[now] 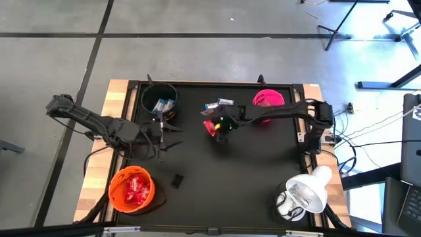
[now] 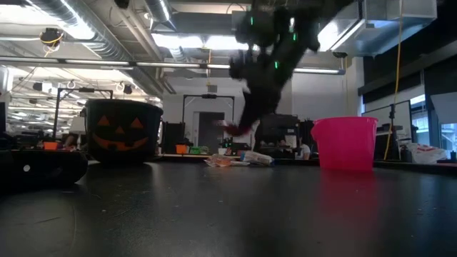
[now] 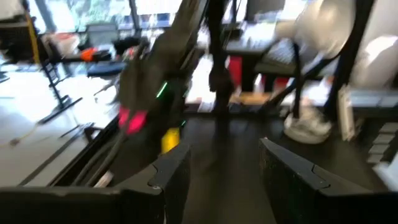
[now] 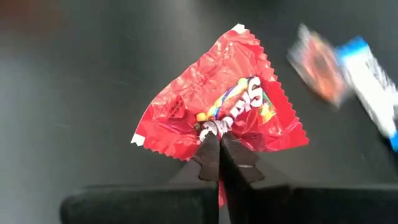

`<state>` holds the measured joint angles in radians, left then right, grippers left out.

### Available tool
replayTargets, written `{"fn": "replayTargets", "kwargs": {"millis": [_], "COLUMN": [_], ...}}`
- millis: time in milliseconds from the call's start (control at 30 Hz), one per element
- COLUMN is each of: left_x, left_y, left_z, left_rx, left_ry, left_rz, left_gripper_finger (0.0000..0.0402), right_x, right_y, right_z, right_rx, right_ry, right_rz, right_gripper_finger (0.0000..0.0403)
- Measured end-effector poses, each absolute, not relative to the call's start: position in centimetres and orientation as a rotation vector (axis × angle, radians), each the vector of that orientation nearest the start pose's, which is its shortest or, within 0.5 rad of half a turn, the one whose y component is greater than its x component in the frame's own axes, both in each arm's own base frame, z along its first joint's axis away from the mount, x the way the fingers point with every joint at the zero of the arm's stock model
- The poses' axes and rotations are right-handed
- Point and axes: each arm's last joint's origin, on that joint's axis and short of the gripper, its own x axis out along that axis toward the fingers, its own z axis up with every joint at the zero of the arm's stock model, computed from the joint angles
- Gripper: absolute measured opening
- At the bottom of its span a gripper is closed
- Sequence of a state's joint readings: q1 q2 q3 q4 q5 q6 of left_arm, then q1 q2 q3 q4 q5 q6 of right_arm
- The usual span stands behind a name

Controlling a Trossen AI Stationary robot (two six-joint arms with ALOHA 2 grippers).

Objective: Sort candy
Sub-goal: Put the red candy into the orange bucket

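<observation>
My right gripper (image 1: 217, 128) hangs over the table's middle, shut on a red wrapped candy (image 4: 214, 106); the low view shows the candy (image 2: 233, 128) above the tabletop. A few loose candies (image 1: 219, 105), an orange-brown one and blue-and-white ones, lie flat on the mat just beyond it, seen low as a small heap (image 2: 239, 159). My left gripper (image 1: 162, 135) waits open near the black bowl (image 1: 160, 100), touching nothing; its fingers (image 3: 168, 177) stand apart. The black bowl holds blue-and-white candies, and the orange bowl (image 1: 131, 189) holds red ones. My right gripper pinches the red candy between its two fingers at the wrapper's lower edge (image 4: 214, 132), near the middle of that edge. The fingers come from above, pointing down. The candy is lifted clear of the mat, and its wrapper spreads out flat beyond the fingertips.
A pink bowl (image 1: 268, 100) stands at the far right of the mat. A small flat black object (image 1: 177, 180) lies near the orange bowl. A white lamp (image 1: 306, 191) sits at the near right corner. Bare black mat (image 1: 237, 171) stretches across the near middle.
</observation>
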<state>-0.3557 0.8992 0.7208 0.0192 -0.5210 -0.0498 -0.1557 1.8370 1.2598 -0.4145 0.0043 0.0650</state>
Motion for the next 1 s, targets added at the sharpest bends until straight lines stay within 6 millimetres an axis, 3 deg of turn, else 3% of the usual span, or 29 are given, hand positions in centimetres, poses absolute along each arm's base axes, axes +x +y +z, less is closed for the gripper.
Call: {"fn": "replayTargets", "kwargs": {"millis": [300, 467, 767, 1000], "left_x": [21.5, 22.8, 23.7, 23.9], "left_y": [-6.2, -7.0, -9.3, -9.6], "left_z": [27.7, 25.8, 24.5, 24.3], "left_rx": [0.212, 0.362, 0.479, 0.493], "left_ry": [0.340, 0.428, 0.434, 0.423], "left_rz": [0.277, 0.230, 0.128, 0.148], "left_gripper_finger": [0.0173, 0.0173, 0.0173, 0.0173], "right_x": [39.0, 39.3, 39.5, 39.7], "right_y": [1.4, 4.0, 4.6, 4.7], "right_z": [25.2, 27.6, 28.6, 28.8], "right_rx": [0.025, 0.015, 0.010, 0.030], "right_ry": [0.881, 0.822, 0.797, 0.762], "right_rz": [0.122, 0.232, 0.246, 0.284], "right_gripper_finger": [0.0001, 0.0001, 0.0000, 0.0000]}}
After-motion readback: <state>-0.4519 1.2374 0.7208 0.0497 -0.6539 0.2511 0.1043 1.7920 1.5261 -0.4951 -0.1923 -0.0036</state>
